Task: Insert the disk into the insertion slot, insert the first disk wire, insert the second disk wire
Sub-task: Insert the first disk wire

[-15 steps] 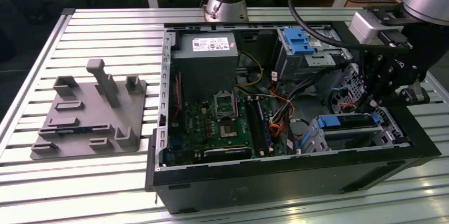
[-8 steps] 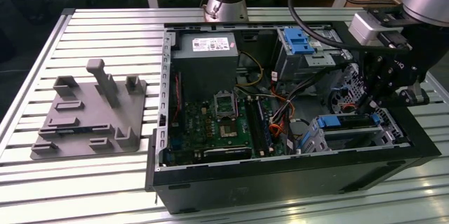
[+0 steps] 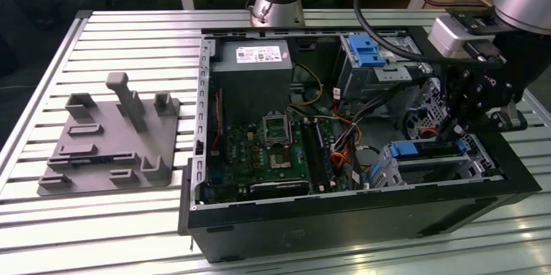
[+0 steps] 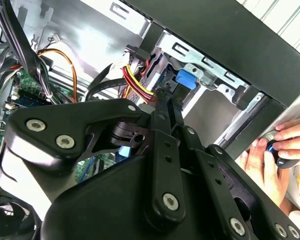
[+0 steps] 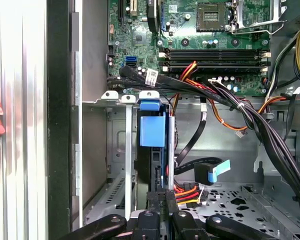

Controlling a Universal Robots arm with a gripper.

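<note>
1. the disk (image 5: 152, 131) sits in the slot (image 5: 117, 150), with its blue carrier between the metal walls, in a corner of the case (image 3: 344, 223).
2. the gripper (image 5: 162, 196) hangs at the end of the disk. it is clenched, but i cannot tell if it pinches something.
3. red and yellow wires (image 5: 186, 191) lie just beside the gripper.
4. a hand (image 4: 285, 145) rests outside the case wall.

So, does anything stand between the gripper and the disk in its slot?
Nothing visible does. In the first wrist view the gripper is right at the end of the disk, which sits in the insertion slot. The red and yellow wires lie beside the gripper.
</note>
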